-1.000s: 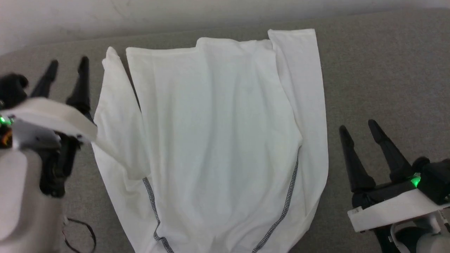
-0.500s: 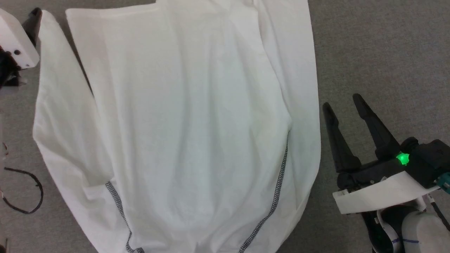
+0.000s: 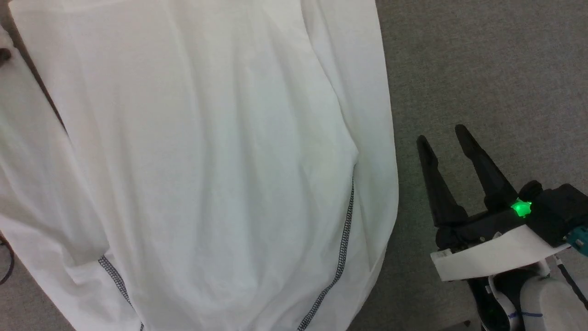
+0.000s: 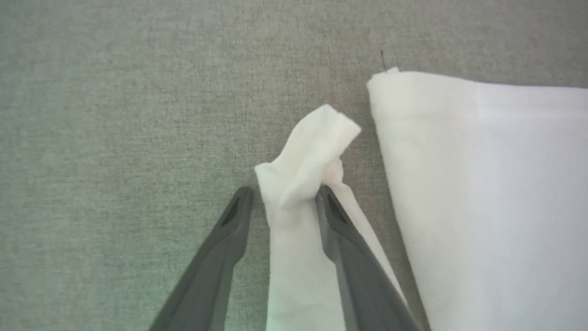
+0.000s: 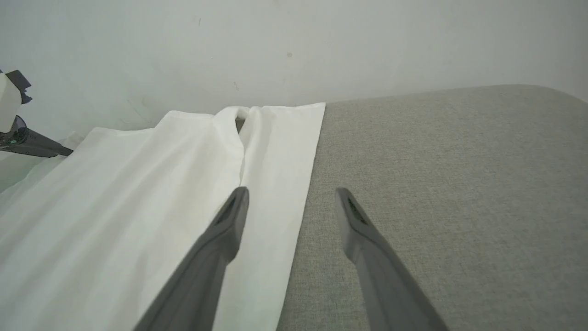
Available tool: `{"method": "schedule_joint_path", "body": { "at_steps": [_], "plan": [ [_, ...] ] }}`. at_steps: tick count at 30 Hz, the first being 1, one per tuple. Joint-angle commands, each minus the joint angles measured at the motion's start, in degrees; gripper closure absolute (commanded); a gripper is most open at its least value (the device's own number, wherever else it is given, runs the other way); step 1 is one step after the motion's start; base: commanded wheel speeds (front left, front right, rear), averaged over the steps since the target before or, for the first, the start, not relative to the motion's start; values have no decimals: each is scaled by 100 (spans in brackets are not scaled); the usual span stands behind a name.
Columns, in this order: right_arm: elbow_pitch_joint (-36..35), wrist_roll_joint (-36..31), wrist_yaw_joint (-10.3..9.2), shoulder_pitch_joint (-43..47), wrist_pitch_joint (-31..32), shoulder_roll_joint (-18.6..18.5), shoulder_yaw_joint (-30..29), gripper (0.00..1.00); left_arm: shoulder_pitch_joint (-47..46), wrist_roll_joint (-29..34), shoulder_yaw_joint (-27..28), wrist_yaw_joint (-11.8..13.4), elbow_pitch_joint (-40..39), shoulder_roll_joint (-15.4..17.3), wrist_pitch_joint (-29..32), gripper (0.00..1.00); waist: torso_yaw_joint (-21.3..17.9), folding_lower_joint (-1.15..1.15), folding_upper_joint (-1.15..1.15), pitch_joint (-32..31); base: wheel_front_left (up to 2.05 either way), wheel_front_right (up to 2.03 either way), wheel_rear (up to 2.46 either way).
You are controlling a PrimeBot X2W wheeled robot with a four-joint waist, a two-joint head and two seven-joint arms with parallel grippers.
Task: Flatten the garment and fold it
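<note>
The white garment (image 3: 206,161) lies spread on the grey surface, with dark zigzag stitching (image 3: 342,248) running down its near part. In the left wrist view its narrow sleeve end (image 4: 308,156) is bunched between the fingers of my left gripper (image 4: 284,193); the jaws stand apart on either side of it, the right finger against the cloth. The garment's body (image 4: 482,184) lies just to the right. My right gripper (image 3: 441,134) is open over bare surface beside the garment's right edge (image 5: 294,193), holding nothing.
Grey fabric surface (image 3: 482,69) stretches to the right of the garment. A white wall (image 5: 321,41) rises behind the far edge. A black cable (image 3: 5,262) shows at the head view's left border.
The head camera has shifted, so the garment sits higher and further left in view. My left gripper has gone to the sleeve end and its jaws have begun to narrow. The right gripper stays open.
</note>
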Motion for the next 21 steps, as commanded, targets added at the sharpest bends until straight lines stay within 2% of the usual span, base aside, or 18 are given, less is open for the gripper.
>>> {"method": "schedule_joint_path", "body": {
  "at_steps": [1,6,11,17,21],
  "plan": [
    [14,4,-4,-62,-9,18,6,0,427,-1,-177,45,249,-137,299,100,6,1,0,-23,0,0,0],
    [43,-45,-4,-47,37,18,-56,0,428,133,-155,128,-50,-35,-194,100,83,1,0,-252,0,0,0],
    [90,-76,-4,74,95,18,-197,0,374,290,-181,121,-298,-40,-853,100,294,1,0,-746,0,0,0],
    [57,-145,-4,296,288,13,-422,0,505,404,-308,-92,-767,-207,-1687,100,669,1,0,-1481,0,0,0],
    [22,-187,-4,515,418,13,-602,0,880,390,-490,-242,-1282,-433,-1967,100,904,1,0,-1966,0,0,0]
  ]
}}
